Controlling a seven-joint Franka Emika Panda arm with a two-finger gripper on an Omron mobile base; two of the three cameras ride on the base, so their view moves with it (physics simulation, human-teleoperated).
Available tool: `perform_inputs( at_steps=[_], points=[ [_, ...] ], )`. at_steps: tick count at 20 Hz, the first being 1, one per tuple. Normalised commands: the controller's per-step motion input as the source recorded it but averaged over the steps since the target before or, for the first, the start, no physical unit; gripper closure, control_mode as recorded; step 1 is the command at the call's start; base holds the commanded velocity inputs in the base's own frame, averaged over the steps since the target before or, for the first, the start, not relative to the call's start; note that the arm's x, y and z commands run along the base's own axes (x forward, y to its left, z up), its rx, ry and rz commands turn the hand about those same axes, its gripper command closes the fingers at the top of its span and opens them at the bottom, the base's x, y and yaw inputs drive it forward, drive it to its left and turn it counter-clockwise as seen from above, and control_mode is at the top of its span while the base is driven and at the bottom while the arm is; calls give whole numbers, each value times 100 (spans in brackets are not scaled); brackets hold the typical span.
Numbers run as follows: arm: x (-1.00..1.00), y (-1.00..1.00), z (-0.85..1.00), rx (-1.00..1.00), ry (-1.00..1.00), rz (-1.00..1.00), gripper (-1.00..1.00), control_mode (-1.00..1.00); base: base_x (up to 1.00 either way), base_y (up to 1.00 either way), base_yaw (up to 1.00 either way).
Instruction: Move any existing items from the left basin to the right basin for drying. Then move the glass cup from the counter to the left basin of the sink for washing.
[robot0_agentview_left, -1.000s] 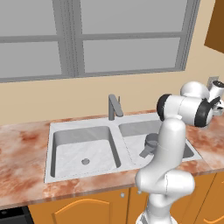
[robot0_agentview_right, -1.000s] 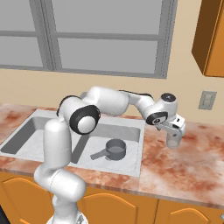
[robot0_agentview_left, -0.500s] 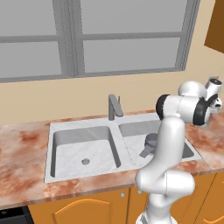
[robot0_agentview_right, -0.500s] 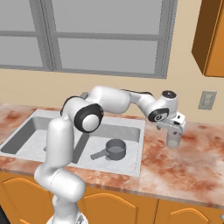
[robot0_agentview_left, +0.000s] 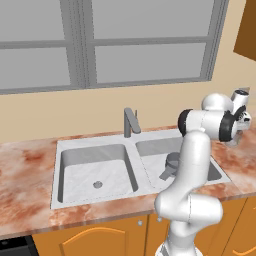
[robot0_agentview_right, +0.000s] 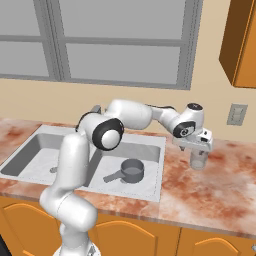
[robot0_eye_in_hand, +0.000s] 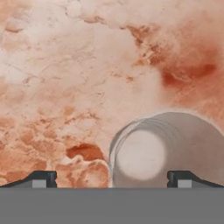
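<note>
Gripper (robot0_agentview_right: 198, 150) out over counter (robot0_agentview_right: 215, 185) to rt of sink (robot0_agentview_right: 150, 145), pointing down, jaws spread wide, holding nothing. Cup (robot0_agentview_right: 199, 160) upright on counter directly under gripper, just below fingers in rt base view; whether tips reach rim level, can't tell. In hand view, looking straight down into cup (robot0_eye_in_hand: 164, 151): open mouth and pale round bottom visible, sitting low and rt of centre between the two tips, much nearer rt fingertip (robot0_eye_in_hand: 183, 178) than left one; rt tip overlaps cup's rim in pic, left tip well clear over bare marble. No contact w/ cup discernible. Pot (robot0_agentview_right: 131, 171) in rt basin (robot0_agentview_right: 150, 150), upright, handle pointing toward front-left corner of that basin; also seen in left base view, pot (robot0_agentview_left: 171, 161) partly hidden behind arm. Left basin (robot0_agentview_left: 75, 165) w/ round drain, nothing in it. Faucet (robot0_agentview_left: 131, 122) at divider behind basins. In left base view hand (robot0_agentview_left: 241, 120) at far rt over counter, cup partly visible just below it.
</note>
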Motion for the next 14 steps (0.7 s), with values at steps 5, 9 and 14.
perform_inputs(
  at_steps=[5,9,14],
  points=[
    [0,-11,-26,0,5,8,-100,-100,0,0,0],
    [0,0,-28,0,2,2,100,-100,0,0,0],
    [0,0,-4,0,0,0,100,-100,0,0,0]
  ],
)
